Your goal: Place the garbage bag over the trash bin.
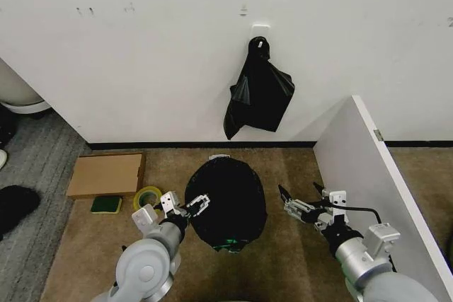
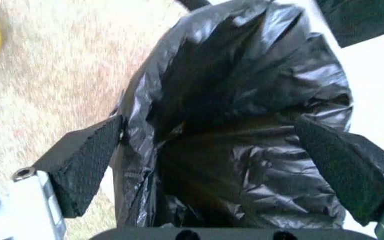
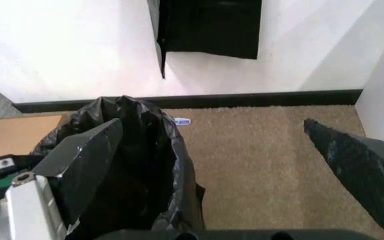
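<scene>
Two grippers: both flank the bin on the carpet, one at each side, both with nothing in them.
Garbage bag (image 1: 225,203): glossy black, crinkled, draped over the trash bin; mouth open upward, a dark hollow inside in the left wrist view.
Trash bin: hidden under the plastic; it stands on the brown carpet, centre of the head view, just this side of the wall.
Left gripper (image 1: 185,205): fingers spread apart, empty, right at the bag's left edge; in its wrist view one pad lies outside the folded rim and the other over the opening.
Right gripper (image 1: 299,203): fingers apart, empty, a little way off to the right of the bag, not touching it.
Key relation: the bag lies to the right of the left gripper and to the left of the right one; the left arm is clearly nearer.
Progress, judged: the bag looks seated; at most the rim needs tidying.
</scene>
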`<state>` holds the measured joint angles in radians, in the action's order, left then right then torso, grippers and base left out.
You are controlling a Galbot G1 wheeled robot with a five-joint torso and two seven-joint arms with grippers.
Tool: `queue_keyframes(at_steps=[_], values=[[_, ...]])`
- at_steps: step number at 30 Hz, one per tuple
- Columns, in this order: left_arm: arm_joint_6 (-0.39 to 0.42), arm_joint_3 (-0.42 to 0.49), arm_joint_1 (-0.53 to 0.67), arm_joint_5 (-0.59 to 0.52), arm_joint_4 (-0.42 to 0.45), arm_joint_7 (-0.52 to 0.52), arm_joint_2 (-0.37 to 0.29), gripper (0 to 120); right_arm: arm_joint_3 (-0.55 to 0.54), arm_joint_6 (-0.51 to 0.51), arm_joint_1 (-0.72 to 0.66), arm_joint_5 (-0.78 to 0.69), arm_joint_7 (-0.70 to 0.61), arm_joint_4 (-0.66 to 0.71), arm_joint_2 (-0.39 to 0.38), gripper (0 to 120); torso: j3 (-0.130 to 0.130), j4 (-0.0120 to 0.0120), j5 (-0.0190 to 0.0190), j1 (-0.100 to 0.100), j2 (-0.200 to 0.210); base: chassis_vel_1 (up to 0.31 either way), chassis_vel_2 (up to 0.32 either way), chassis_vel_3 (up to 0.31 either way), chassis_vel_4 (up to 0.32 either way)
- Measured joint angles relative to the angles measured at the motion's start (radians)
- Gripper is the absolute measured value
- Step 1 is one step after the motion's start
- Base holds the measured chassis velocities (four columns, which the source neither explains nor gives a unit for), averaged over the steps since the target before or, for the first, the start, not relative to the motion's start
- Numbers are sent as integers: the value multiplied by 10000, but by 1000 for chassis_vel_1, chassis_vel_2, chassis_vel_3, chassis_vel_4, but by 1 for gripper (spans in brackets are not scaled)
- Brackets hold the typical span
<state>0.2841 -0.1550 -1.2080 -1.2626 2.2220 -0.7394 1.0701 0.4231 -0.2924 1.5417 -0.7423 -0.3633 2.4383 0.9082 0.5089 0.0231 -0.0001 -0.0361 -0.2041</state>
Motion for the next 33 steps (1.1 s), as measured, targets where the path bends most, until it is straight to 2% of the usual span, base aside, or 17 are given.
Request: queue_keyframes(at_steps=[4, 6, 8, 11, 12, 13, 16, 17, 18, 20, 23, 26, 29, 33], values=[[63, -120, -306, 861, 418, 279, -183, 100, -66, 302, -31, 272, 285, -105, 195, 100, 0, -1, -1, 0, 0, 0, 0, 0, 0], [38, -284, -634, 1784, 785, 602, -263, 100, -173, 781, -55, 984, 725, -366, 494, 100, 0, -2, -2, 0, 0, 0, 0, 0, 0], [-244, -453, -1206, 3165, 1225, 1194, -272, 100, -431, 1581, -141, 2138, 1153, -874, 1291, 100, 0, -1, 3, 0, 0, 0, 0, 0, 0], [-817, -616, -1905, 4908, 1486, 1907, -187, 100, -683, 2214, -173, 2846, 1348, -1242, 1877, 100, 0, 3, 2, 0, 0, 0, 0, 0, 0], [-817, -616, -1905, 4908, 1486, 1907, -187, 100, -683, 2214, -173, 2846, 1348, -1242, 1877, 100, 0, 3, 2, 0, 0, 0, 0, 0, 0], [-1600, -779, -2576, 6532, 1516, 2446, -17, 100, -788, 2830, -171, 3423, 1543, -1499, 2176, 100, -1, -1, 1, 0, 0, 0, 0, 0, 0], [-3074, -1101, -3789, 9226, 1333, 3092, 463, 100, -817, 3835, -114, 4223, 1817, -1816, 2497, 100, -1, -2, 2, 1, 0, 0, 0, 0, 0], [-3824, -1306, -4360, 10491, 1157, 3265, 848, 100, -762, 4180, -59, 4480, 1891, -1872, 2627, 100, -1, -6, 0, 1, 0, 0, 0, 0, 0], [-3824, -1306, -4360, 10491, 1157, 3265, 848, 100, -762, 4180, -59, 4480, 1891, -1872, 2627, 100, -1, -6, 0, 1, 0, 0, 0, 0, 0], [-4718, -1577, -4994, 11824, 945, 3400, 1438, 100, -470, 4708, 155, 4826, 1985, -1870, 2900, 100, -1, -6, 0, 1, 0, 0, 0, 0, 0], [-5438, -1712, -5526, 12875, 844, 3515, 1990, 100, 68, 5461, 792, 5570, 2245, -1743, 3424, 100, -2, 0, 0, 1, -1, 0, 0, 0, 0], [-5678, -1721, -5735, 13287, 848, 3558, 2180, 100, 257, 5805, 1156, 5946, 2379, -1666, 3709, 100, -2, 7, 0, 1, 0, 0, 0, 0, 0], [-6158, -1863, -6133, 13885, 887, 3602, 2472, 100, 304, 6024, 1531, 6177, 2453, -1548, 4013, 100, -1, -2, 2, 2, -1, 0, 0, 0, 0], [-6449, -2002, -6418, 14123, 912, 3583, 2678, 100, 336, 6166, 1768, 6297, 2523, -1452, 4163, 100, -1, -1, 2, 1, 0, 0, 0, 0, 0]])
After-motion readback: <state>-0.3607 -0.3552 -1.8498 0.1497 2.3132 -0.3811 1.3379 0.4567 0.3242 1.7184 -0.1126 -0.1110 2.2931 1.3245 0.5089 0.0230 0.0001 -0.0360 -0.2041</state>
